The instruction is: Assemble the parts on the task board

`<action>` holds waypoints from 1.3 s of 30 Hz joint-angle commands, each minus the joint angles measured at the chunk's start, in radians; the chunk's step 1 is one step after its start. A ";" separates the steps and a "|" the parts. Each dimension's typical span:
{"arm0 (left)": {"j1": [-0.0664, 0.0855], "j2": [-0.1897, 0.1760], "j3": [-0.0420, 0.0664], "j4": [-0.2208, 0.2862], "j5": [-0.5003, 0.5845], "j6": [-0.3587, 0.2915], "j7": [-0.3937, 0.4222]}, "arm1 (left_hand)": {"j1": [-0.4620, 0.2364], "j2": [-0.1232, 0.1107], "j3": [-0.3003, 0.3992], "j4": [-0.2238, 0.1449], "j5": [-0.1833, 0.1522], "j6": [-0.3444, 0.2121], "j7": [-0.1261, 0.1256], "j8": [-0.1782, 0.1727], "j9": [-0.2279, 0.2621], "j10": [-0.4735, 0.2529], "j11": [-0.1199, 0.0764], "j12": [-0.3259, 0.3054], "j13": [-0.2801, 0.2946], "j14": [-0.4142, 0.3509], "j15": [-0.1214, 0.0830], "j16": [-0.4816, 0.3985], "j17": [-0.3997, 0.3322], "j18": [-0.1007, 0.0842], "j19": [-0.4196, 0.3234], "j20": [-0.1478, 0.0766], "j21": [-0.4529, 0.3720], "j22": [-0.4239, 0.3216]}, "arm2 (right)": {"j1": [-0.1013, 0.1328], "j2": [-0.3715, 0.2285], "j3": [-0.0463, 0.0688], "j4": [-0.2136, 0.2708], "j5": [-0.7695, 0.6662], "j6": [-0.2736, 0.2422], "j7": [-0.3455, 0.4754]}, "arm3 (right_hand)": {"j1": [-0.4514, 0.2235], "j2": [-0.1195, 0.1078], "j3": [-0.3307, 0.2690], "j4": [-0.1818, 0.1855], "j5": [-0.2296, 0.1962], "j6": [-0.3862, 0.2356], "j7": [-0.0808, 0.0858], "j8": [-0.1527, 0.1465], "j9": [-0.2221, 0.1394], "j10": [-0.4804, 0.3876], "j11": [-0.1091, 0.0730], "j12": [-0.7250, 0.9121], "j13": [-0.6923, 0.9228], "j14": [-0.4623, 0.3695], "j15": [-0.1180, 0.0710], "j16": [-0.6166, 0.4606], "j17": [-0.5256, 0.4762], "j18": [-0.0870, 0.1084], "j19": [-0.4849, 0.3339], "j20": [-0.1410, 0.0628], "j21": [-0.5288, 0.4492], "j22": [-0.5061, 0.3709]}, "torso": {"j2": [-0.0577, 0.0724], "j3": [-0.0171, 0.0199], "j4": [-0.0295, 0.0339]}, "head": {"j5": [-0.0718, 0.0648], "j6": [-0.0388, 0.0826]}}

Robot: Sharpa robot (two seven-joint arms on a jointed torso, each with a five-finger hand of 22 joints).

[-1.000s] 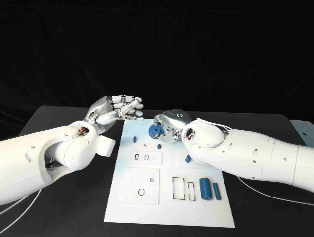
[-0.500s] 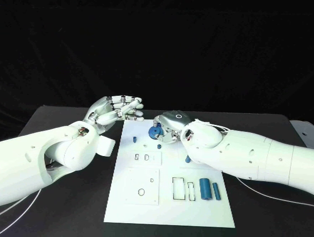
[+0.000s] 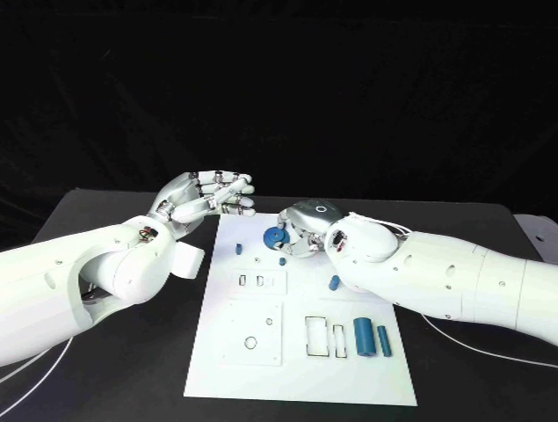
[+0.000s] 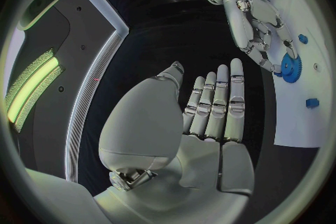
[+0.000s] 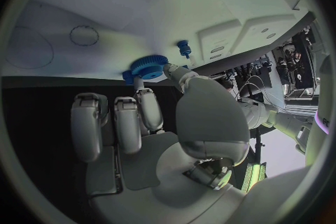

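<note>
Right hand (image 3: 307, 227) pinches a small blue plastic gear (image 3: 276, 236) near the white task board's (image 3: 228, 352) far edge, apparently to seat it; left hand (image 3: 210, 195) hovers empty, fingers together.

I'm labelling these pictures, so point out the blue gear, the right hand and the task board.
blue gear (image 4: 289, 63), left wrist view, on its toothed face.
right hand (image 3: 307, 223), head view, middle of the hand.
task board (image 3: 299, 374), head view, bare near part.

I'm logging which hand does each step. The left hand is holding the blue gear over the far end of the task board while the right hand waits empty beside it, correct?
Not quite: the hands are swapped. The head view shows the right hand holding the blue gear over the task board's far end, while the left hand waits empty beside it.
</note>
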 commanded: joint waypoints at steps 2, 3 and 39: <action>0.001 0.001 0.001 0.001 0.003 0.017 0.006 | 0.001 0.005 0.004 0.003 0.006 -0.003 0.025 -0.004 -0.001 0.002 0.002 -0.006 0.001 -0.006 -0.001 -0.003 0.001 0.005 0.005 0.005 -0.005 -0.001 | 0.000 -0.004 0.000 -0.002 0.015 0.050 0.001 | -0.011 0.002 -0.001 0.008 0.005 0.010 0.001 -0.005 0.002 0.003 0.002 0.006 0.022 0.071 0.006 0.006 0.108 -0.017 0.045 0.005 0.003 0.110 | 0.000 0.0005 0.0001 | -0.001 0.000; 0.001 0.001 0.001 0.001 0.003 0.016 0.006 | 0.001 0.005 0.004 0.003 0.006 -0.003 0.025 -0.004 -0.001 0.002 0.002 -0.006 0.001 -0.006 -0.001 -0.003 0.001 0.005 0.005 0.005 -0.005 -0.001 | 0.000 -0.006 0.000 -0.002 0.017 0.050 0.000 | -0.012 0.004 -0.001 0.010 0.005 0.011 0.001 -0.006 0.002 0.003 0.002 0.007 0.022 0.071 0.006 0.007 0.109 -0.017 0.045 0.005 0.003 0.110 | 0.000 0.0005 0.0000 | -0.001 0.000; -0.005 0.011 -0.001 -0.036 0.005 0.030 0.012 | 0.003 0.005 0.006 0.001 0.005 -0.002 0.024 -0.006 -0.002 0.006 0.002 -0.012 0.001 -0.007 -0.001 -0.006 0.007 0.005 0.005 0.005 -0.006 -0.003 | 0.026 -0.527 0.013 0.151 0.442 0.113 0.371 | 0.193 -0.019 0.053 -0.153 -0.021 0.016 -0.013 -0.078 0.015 0.003 -0.012 0.007 0.027 0.068 -0.011 0.001 0.101 -0.018 0.045 -0.009 0.005 0.120 | -0.020 0.0133 -0.0296 | -0.032 0.003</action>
